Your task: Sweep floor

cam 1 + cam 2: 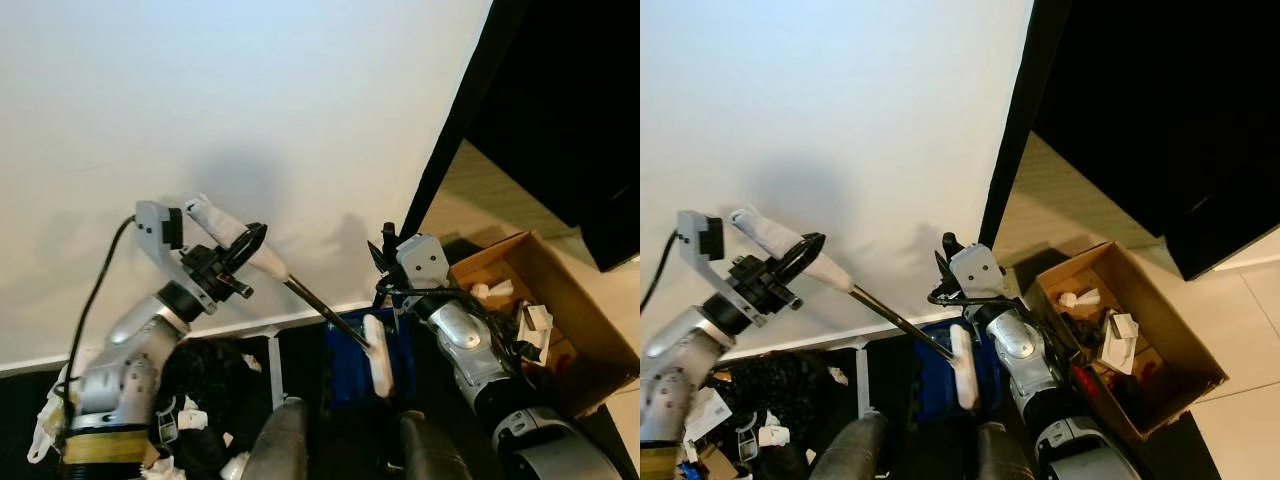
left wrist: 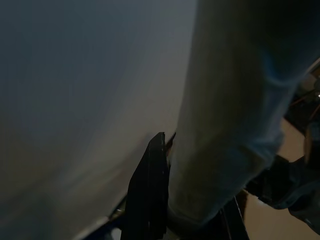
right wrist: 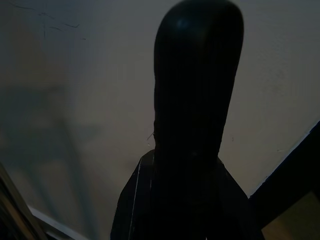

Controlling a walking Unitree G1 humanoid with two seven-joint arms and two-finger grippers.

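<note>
My left gripper [image 1: 238,252] is raised in front of the white wall, shut on the white grip of a broom handle [image 1: 232,235]. From that grip a thin black rod [image 1: 322,310] slants down to the right, to the broom's white head in front of a blue dustpan [image 1: 348,372]. In the left wrist view a black finger [image 2: 149,192] lies against the pale grip [image 2: 230,125]. My right gripper [image 1: 385,252] is held just above and right of the dustpan, pointing up at the wall. The right wrist view has one dark rounded shape [image 3: 195,100] against the wall.
An open cardboard box [image 1: 565,290] with paper scraps and small items stands on the floor at the right. A black door frame [image 1: 445,160] runs along the wall's right end. A dark heap with white scraps [image 1: 205,395] lies at the lower left. My knees [image 1: 275,440] are below.
</note>
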